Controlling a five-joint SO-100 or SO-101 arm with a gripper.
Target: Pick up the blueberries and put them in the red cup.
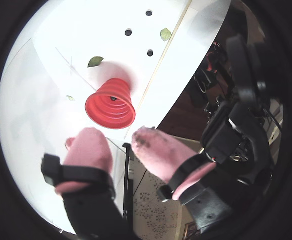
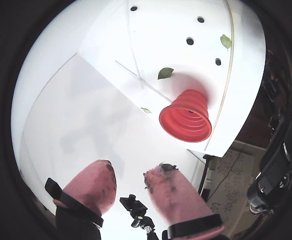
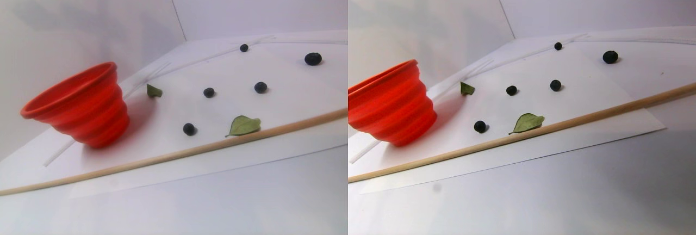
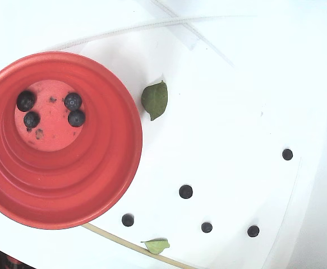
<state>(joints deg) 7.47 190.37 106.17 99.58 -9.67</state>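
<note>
The red cup stands upright on white paper, with several blueberries on its pale bottom. Several more blueberries lie scattered on the paper to the cup's right in the fixed view; the stereo pair view shows these blueberries too. In both wrist views my gripper hangs high above the table's edge. It is open, with nothing between its pink stained fingers. The red cup lies beyond the fingertips, well apart from them. The gripper does not show in the other two views.
Two green leaves lie on the paper near the cup. A thin wooden stick runs along the paper's front side. The table edge and patterned floor show below the gripper.
</note>
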